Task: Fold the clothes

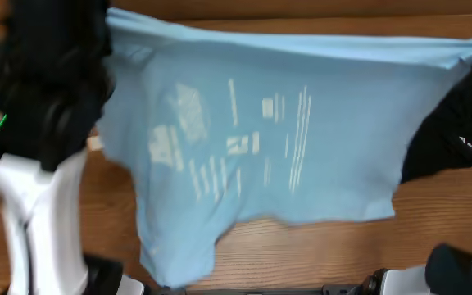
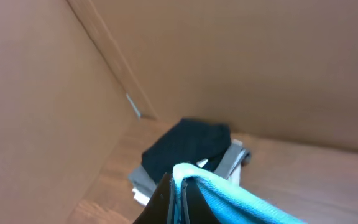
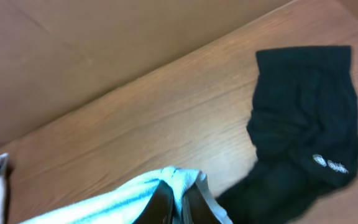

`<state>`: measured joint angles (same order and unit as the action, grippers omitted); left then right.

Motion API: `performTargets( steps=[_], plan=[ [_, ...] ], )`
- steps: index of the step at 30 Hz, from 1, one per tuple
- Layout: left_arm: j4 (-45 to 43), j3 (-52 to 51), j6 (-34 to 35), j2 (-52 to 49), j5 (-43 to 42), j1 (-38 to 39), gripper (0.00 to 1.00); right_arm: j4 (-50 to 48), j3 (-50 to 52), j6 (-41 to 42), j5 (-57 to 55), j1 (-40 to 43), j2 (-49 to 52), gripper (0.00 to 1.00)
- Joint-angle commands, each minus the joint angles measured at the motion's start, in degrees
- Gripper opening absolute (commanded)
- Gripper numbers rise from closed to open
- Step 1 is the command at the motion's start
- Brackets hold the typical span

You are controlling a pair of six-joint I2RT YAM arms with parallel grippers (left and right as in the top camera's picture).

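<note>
a light blue t-shirt [image 1: 301, 164] hangs stretched wide over the wooden table [image 1: 318, 254], seemingly lifted clear. left gripper [image 2: 180, 199] and right gripper [image 3: 178, 202] each clamp an upper corner. a black garment [image 3: 303, 124] lies crumpled at right.

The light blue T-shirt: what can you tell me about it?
The light blue T-shirt looks like soft fabric with pale white lettering across its middle. It is stretched wide, top edge taut, its ends pinched in the shut left tool and right tool. Its lower part hangs unevenly over the wooden table.
</note>
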<state>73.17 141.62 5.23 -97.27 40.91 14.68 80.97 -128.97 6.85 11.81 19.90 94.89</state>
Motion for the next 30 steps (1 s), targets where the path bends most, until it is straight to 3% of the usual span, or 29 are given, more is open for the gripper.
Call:
performTargets(
  steps=[1, 11, 16, 30],
  plan=[
    [-1.7, 0.0, -1.4, -7.3, -0.1, -4.0, 0.04, -4.0, 0.9, -1.6, -1.3, -1.9, 6.8, 0.04],
    [-20.2, 0.0, -4.0, -29.1, -11.0, -10.7, 0.04, -24.4, 0.9, -1.2, -1.5, -4.4, 26.0, 0.04],
    [-27.1, 0.0, -4.0, -35.8, -15.3, -10.8, 0.04, -29.3, 0.9, -0.9, -1.4, -4.5, 30.6, 0.04],
    [1.6, 0.3, 0.1, -33.1, -24.2, -10.6, 0.04, -9.7, 0.9, -1.4, 3.6, -3.3, 31.0, 0.05]
  ],
)
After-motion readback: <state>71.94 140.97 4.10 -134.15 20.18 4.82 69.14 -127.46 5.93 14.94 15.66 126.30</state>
